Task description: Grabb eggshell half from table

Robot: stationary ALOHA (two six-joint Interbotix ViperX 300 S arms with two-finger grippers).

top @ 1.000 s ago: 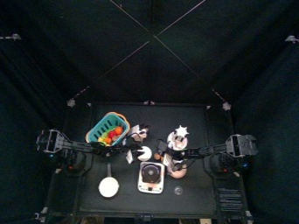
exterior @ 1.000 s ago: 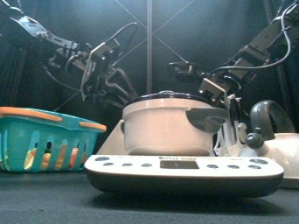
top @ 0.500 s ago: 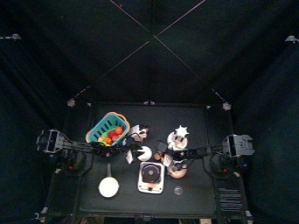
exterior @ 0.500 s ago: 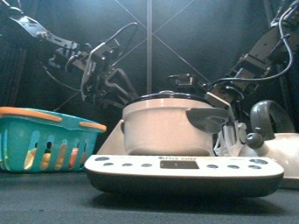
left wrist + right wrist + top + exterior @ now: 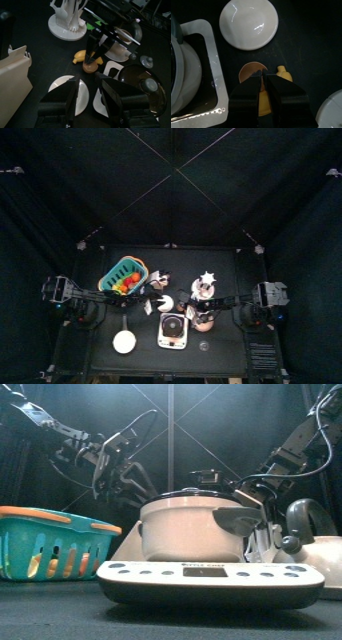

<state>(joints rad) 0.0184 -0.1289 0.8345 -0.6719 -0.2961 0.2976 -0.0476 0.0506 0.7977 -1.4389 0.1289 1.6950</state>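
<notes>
The eggshell half [image 5: 251, 71] is a brown cup lying on the black table [image 5: 222, 360], right beside a yellow banana [image 5: 282, 74]. My right gripper [image 5: 266, 76] is low over it with its jaws a little apart, the tips at the shell's rim and the banana showing between them. The left wrist view also shows the eggshell half [image 5: 90, 68], with the right arm's fingers coming down onto it. My left gripper [image 5: 88, 84] hangs open and empty above the table, left of the cooker. In the front view the cooker hides the shell.
A white rice cooker [image 5: 201, 534] stands at the front middle, with a teal basket [image 5: 47, 544] to its left and a kettle [image 5: 307, 524] to its right. A white dish [image 5: 250, 22] and a white utensil stand are near the shell.
The right arm has come down behind the cooker, bringing its gripper close to the table. The left arm has not moved.
</notes>
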